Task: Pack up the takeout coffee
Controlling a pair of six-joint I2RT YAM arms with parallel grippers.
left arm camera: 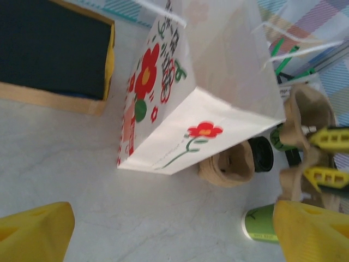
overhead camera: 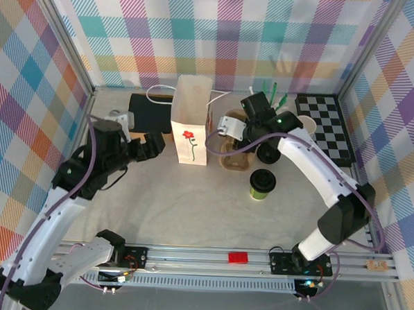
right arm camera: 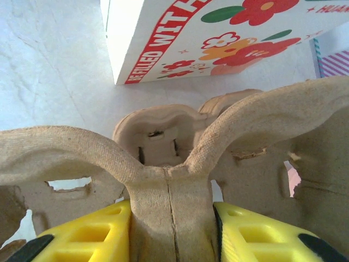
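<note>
Cardboard carrier [right arm camera: 82,147] ridge sits pinched between the right gripper's [right arm camera: 172,229] yellow fingers in its wrist view. Overhead, the takeout coffee [overhead camera: 262,183] stands just before that carrier, right of the white bag [overhead camera: 190,119]; the left gripper [overhead camera: 154,144] gapes empty beside the bag.

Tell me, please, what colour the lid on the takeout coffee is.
Black; the lid sits on the green-sided takeout coffee, clearest in the top external view.
</note>
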